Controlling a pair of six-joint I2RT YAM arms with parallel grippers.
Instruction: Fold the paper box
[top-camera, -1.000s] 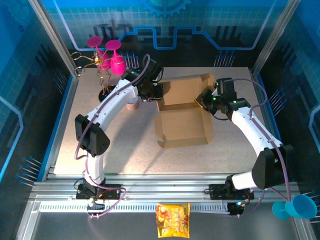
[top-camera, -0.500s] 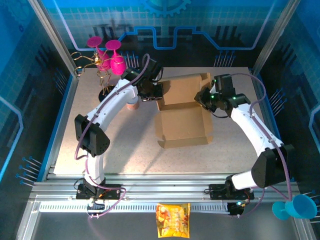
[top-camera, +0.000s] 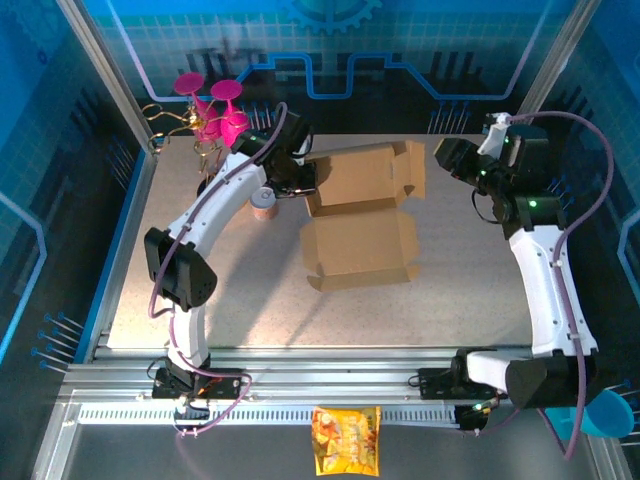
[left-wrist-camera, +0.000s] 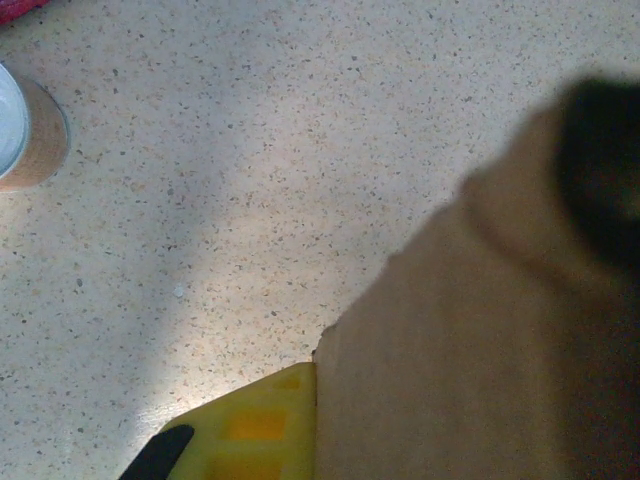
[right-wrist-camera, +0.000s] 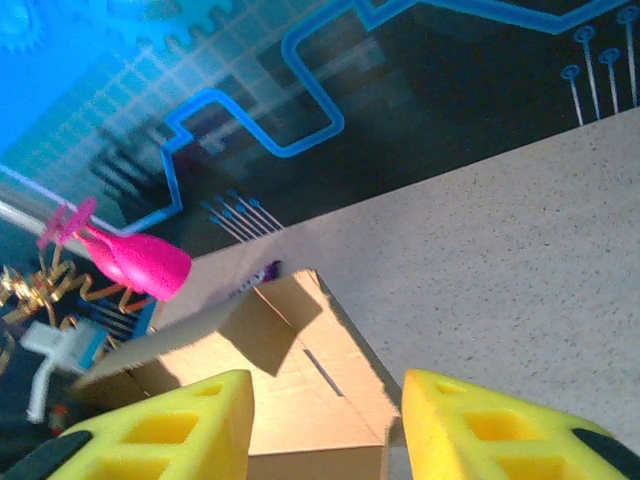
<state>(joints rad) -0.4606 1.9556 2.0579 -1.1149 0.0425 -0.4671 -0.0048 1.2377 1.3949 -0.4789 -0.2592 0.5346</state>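
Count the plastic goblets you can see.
3: a pink goblet and a second pink goblet on the gold rack far left, a blue goblet near right; others may hide.

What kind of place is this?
Probably a robot lab test booth: the left arm and right arm are bolted at a speckled table holding a paper box, inside blue circuit-pattern walls.

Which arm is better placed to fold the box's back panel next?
Likely left: the left claw is shut on the left edge of the paper box's raised back panel; the right claw hangs open, apart from the box.
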